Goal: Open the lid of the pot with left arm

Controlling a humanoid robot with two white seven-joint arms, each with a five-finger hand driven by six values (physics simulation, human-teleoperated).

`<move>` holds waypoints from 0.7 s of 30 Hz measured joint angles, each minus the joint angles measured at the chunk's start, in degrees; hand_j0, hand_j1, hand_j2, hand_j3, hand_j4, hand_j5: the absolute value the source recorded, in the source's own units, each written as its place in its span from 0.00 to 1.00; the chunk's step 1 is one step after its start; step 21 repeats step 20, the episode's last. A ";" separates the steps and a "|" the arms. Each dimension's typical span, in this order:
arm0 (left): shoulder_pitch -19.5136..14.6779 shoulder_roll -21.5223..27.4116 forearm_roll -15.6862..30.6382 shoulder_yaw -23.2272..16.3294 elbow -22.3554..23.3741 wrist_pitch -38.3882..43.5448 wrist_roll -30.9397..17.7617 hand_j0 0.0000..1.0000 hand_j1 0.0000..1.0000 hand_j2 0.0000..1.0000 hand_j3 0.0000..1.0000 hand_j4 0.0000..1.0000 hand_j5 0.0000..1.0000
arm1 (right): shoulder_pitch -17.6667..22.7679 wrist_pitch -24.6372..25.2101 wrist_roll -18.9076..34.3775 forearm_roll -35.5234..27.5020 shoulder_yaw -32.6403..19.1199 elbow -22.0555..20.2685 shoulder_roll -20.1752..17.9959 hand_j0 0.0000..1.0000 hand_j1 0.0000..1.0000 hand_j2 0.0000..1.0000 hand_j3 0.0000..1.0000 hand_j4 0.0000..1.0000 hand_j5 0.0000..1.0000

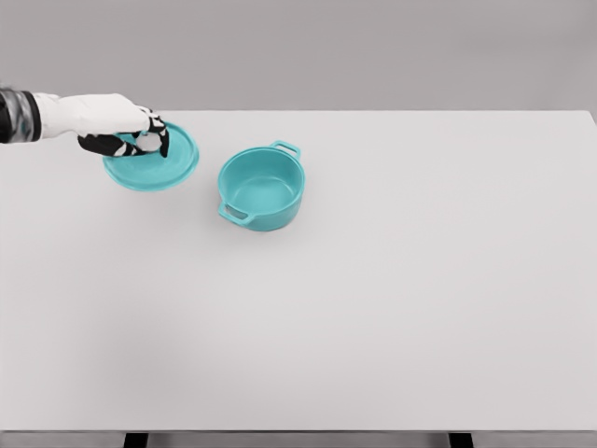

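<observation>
Head view shows a wide, plain white table [373, 308] with the round teal pot [262, 189], 2 small loop handles on its rim, standing upright near the middle-left, its mouth bare and its inside visible and holding nothing. The flat round teal lid [160, 161] is off the pot and lies to the pot's left, near it but not touching, close to the far left part of the table. The left robot hand [131, 142], white with black finger segments, reaches in from the picture's left edge and sits over the lid's middle, fingers curled down and closed around what is presumably the knob, which the hand hides. Whether the lid rests fully on the table or is held just clear of it cannot be told, though it appears level and low. The placement makes sense as a judgement: setting the lid well to the side of the pot keeps the opening free, and a grasp at the centre keeps the lid balanced and flat. By that reading the opening is essentially done, with only the release and withdrawal of the hand left. The right arm is not in view. No brand, label or writing can be read on the pot, the lid, the hand or the table.
</observation>
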 measured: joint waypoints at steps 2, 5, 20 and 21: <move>0.70 0.60 0.12 0.25 0.20 -0.03 0.00 1.00 1.00 1.00 1.00 1.00 1.00 | 0.00 0.00 0.00 0.00 0.00 0.00 0.00 1.00 1.00 1.00 1.00 1.00 1.00; 0.79 0.94 0.30 0.47 1.34 0.01 -0.01 1.00 1.00 1.00 1.00 1.00 1.00 | 0.00 0.00 0.00 0.00 0.00 0.00 0.00 1.00 1.00 1.00 1.00 1.00 1.00; 3.16 2.75 6.29 0.62 11.23 0.05 -0.01 1.00 1.00 1.00 1.00 1.00 1.00 | 0.00 0.00 0.00 0.00 0.00 0.01 0.00 1.00 1.00 1.00 1.00 1.00 1.00; 3.16 2.75 6.29 0.62 11.23 0.05 -0.01 1.00 1.00 1.00 1.00 1.00 1.00 | 0.00 0.00 0.00 0.00 0.00 0.01 0.00 1.00 1.00 1.00 1.00 1.00 1.00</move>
